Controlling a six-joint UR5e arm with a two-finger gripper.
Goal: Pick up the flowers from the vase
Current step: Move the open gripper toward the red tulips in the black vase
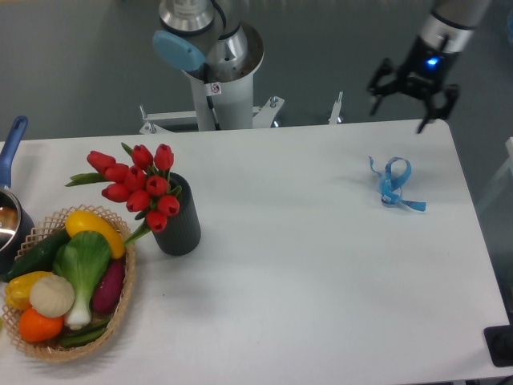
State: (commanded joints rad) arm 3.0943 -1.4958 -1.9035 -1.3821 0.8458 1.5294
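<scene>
The flowers (138,182), a bunch of red tulip buds with green stems and leaves, stand in the vase (179,223), a dark grey cylinder on the left part of the white table (304,265). The blooms lean to the upper left of the vase mouth. My gripper (398,105) hangs over the table's far right edge, far to the right of the vase. Its black fingers are spread apart and hold nothing.
A wicker basket (68,349) of vegetables sits just left of the vase, touching close to it. A blue ribbon (394,184) lies on the right part of the table. A pot with a blue handle (11,144) is at the left edge. The robot base (220,72) stands behind the table.
</scene>
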